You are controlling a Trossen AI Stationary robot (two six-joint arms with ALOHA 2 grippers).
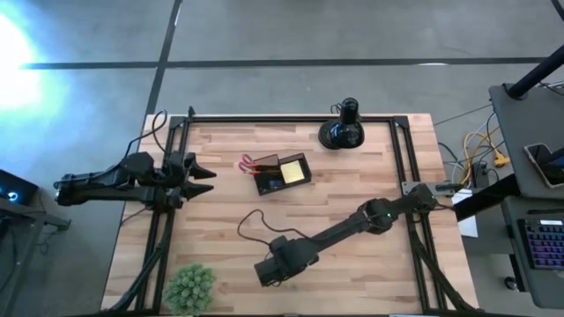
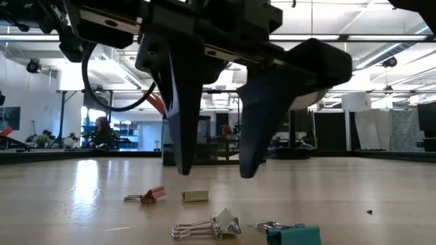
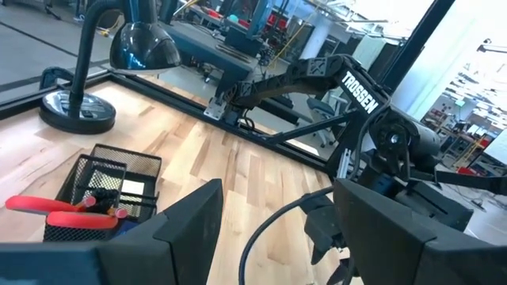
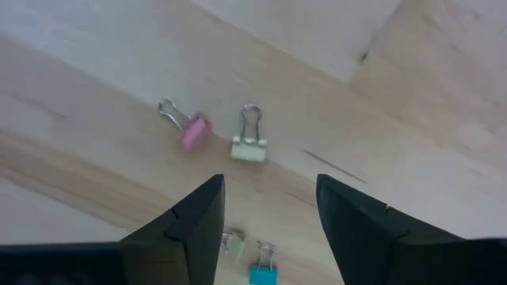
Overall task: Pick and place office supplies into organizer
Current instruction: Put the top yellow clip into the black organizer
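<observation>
- Your surface (image 1: 352, 194) is pale butcher-block wood, planks jointed in strips with a smooth, slightly glossy finish, so small metal items lie flat and can slide under a pad.
- Your right end effector (image 2: 212, 170) hangs low over the near part of the surface, its two dark, tapering fingers (image 4: 198, 229) spread and pointing down, holding nothing; judging from the pose, it is lined up to come down on the clips below.
- Your left end effector (image 1: 207, 176) waits at the far left side, fingers wide apart and empty, aimed across towards the organizer.
- The organizer (image 1: 284, 173), a dark wire-mesh box with compartments, stands well apart from the right end effector, beyond it. Red scissor handles (image 3: 59, 207) poke out of one compartment; a yellow sticky pad (image 1: 293, 169) sits in another.
- A black desk lamp (image 1: 344, 130) with a glossy round base stands farther still; a fuzzy green plant ball (image 1: 189, 287) sits well apart from the right end effector.
- Four binder clips lie just below and ahead of the right fingers: pink clip (image 4: 192, 131), cream clip (image 4: 249, 147), a whitish clip (image 2: 221, 223) and a teal clip (image 2: 294, 235), each a folded body with thin wire loops lying flat.
</observation>
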